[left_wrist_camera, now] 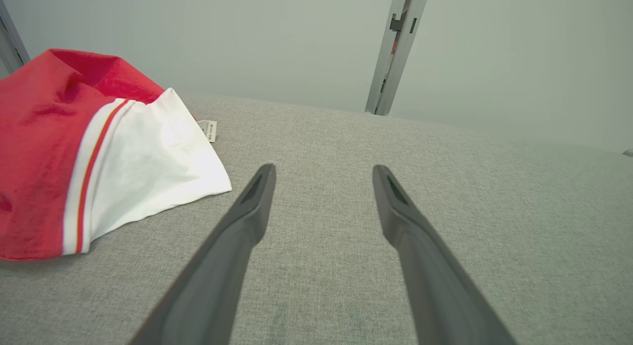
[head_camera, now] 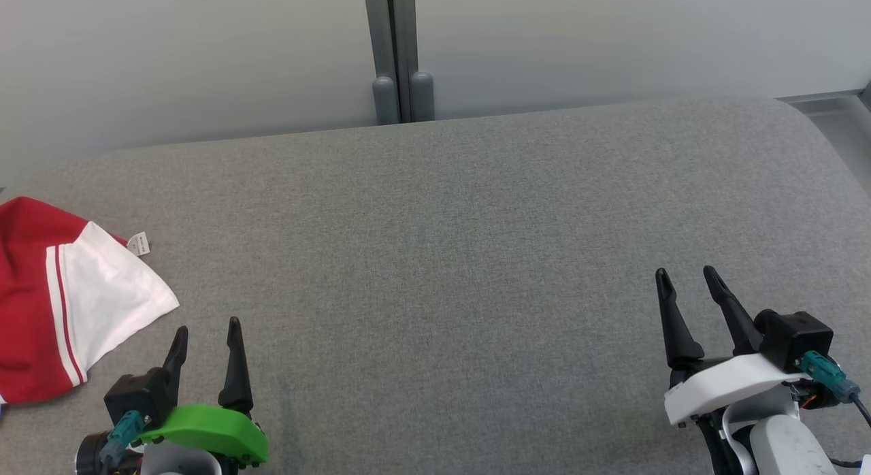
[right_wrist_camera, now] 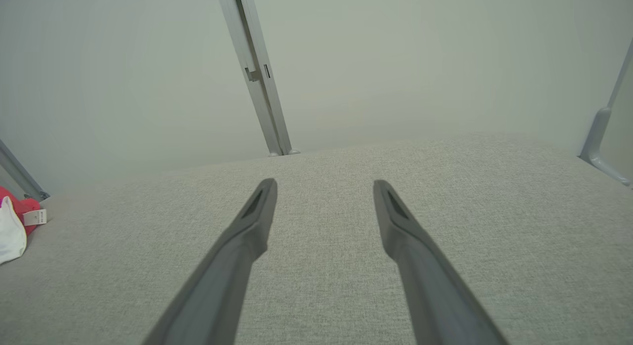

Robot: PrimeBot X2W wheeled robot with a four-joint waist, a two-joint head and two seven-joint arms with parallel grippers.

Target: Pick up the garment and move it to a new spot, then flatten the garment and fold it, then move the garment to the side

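The red and white garment (head_camera: 61,298) lay bunched at the far left of the grey surface (head_camera: 435,243), near the left gripper (head_camera: 207,325). That gripper and the right gripper (head_camera: 684,271) stood wide open, holding nothing. Seemingly step 1, pickup: the left gripper needed to reach left and pinch the garment

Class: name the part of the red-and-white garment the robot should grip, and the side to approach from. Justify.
Grip the garment at the pointed corner of its white part, coming from the middle of the grey surface and staying low. That corner juts out thin and flat toward the open left gripper, the nearer one, so it probably pinches easily.
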